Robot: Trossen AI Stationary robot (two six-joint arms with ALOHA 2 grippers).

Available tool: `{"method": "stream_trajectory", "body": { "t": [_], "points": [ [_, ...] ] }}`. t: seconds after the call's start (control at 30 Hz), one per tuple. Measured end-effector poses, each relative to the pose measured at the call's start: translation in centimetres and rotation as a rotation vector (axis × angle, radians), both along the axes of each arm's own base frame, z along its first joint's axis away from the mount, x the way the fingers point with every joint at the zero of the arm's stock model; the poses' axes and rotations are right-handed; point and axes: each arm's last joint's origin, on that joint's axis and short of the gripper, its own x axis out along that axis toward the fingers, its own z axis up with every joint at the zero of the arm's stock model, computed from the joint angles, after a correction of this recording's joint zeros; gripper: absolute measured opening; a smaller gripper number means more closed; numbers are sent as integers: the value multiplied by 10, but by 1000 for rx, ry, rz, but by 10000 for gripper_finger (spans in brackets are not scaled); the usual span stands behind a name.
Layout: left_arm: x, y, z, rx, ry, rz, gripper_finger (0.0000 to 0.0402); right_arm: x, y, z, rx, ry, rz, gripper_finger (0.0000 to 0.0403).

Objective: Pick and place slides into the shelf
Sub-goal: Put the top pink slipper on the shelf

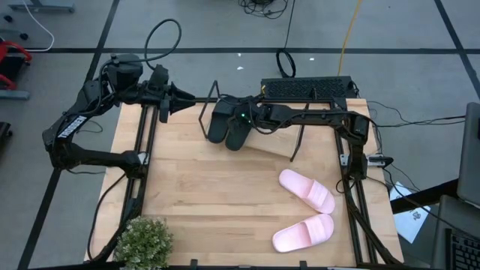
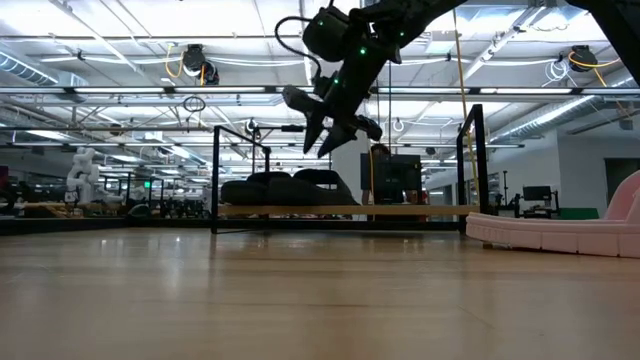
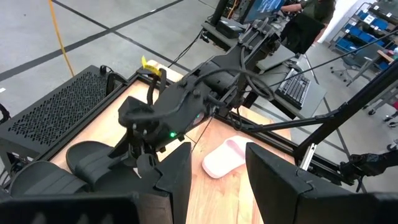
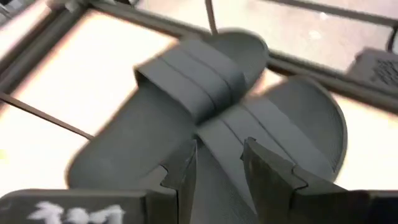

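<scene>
A: Left to right, what have we got?

B: Plant [image 1: 142, 241] at the near left corner of the table [image 1: 210, 195]. Left gripper [image 1: 166, 100] parked at the far left edge, fingers [image 3: 177, 177] apart with a clear gap, holding nothing.

A: Black pair?

B: Both black slides [image 1: 227, 124] sit side by side on the left end of the shelf [image 2: 345, 210], touching. Right gripper [image 1: 241, 116] hangs just above them. In the low view it is clear of the slides, with air between. Jaws partly open, nothing between them.

A: So black is done?

B: Looks done to me. The rest of the shelf plank is bare.

A: Pink?

B: Both on the table, right side. Upper pink slide [image 1: 307, 190] nearer the shelf, lower pink slide [image 1: 303, 232] nearer the front edge. Nearly touching each other at their right ends, the upper one close to the shelf.

A: How do they handle?

B: My guess: foam, light, a bit squashy, matte so not very slippery. The sole is too wide for these jaws. The strap is the only sensible hold: one finger under the arch, one on top, near mid-strap so it hangs level.

A: Risks?

B: The strap flexes, so the slide may swing or tilt off-centre. The shelf is level, so set the slide flat beside the black pair.
</scene>
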Motion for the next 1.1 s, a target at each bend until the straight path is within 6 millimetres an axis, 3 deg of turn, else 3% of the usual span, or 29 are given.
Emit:
{"method": "stream_trajectory", "body": {
  "t": [0.13,0.33,0.53,0.7,0.9,1.1],
  "points": [
    [0,0,0,0,0,-1,147,-1,-4,26,-68,-128,26,121],
    [-2,-2,1,19,-9,-24,147,-20,9,99,-240,-341,207,121],
    [-7,-11,5,48,-38,-121,147,-56,68,164,-408,-439,573,121],
    [-3,-26,6,63,-49,-224,147,-89,127,204,-554,-544,788,121],
    [13,-53,3,86,-39,-409,147,-122,179,228,-652,-643,969,121],
    [39,-80,-8,151,12,-525,147,-140,205,236,-717,-640,945,121]
  ]
}}
